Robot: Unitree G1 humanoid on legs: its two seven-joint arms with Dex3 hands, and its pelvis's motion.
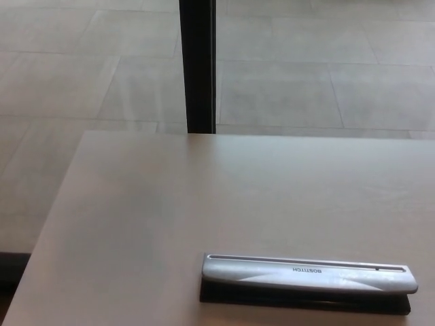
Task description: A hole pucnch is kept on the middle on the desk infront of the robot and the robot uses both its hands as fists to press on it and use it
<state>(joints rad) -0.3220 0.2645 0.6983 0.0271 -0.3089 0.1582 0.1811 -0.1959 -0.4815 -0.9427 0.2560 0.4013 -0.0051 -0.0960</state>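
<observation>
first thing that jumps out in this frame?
The long silver hole punch on its black base, lying crosswise near the front edge of the pale desk, right of centre. Next, the dark vertical post rising behind the desk's far edge against the tiled floor. Neither robot hand is in view.

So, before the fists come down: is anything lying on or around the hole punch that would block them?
Nothing visible does. The hole punch lies alone on the desk, its silver top bare. Neither hand is in view.
</observation>
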